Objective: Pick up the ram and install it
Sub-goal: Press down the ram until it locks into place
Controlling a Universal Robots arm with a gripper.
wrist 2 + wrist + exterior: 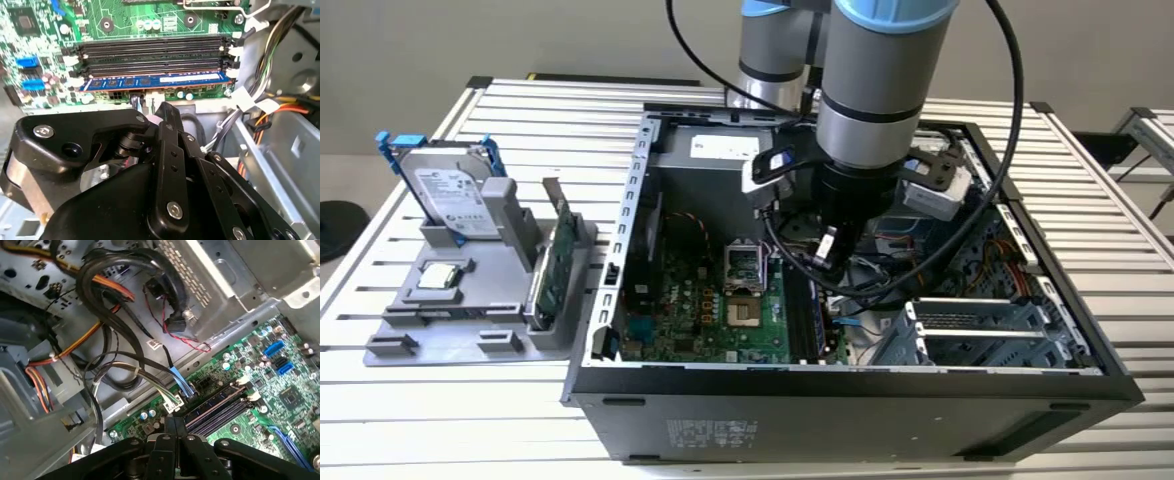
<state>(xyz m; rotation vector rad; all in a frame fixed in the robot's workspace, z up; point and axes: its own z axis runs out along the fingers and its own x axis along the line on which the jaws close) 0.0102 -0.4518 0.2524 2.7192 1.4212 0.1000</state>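
The ram is a long narrow stick that looks blue in the second wrist view, with a row of black chips. It stands in the memory slot nearest the motherboard's edge, beside three bare black slots. In the exterior view it shows as a dark strip on the motherboard's right side. My gripper hangs inside the open computer case, just above and beside the ram. Its black fingers are pressed together with nothing between them, and they also meet in the first wrist view.
Bundles of orange, black and white cables crowd the case beside the slots. A metal drive cage fills the case's right side. Left of the case a grey holder carries a hard drive with blue rails and a green expansion card.
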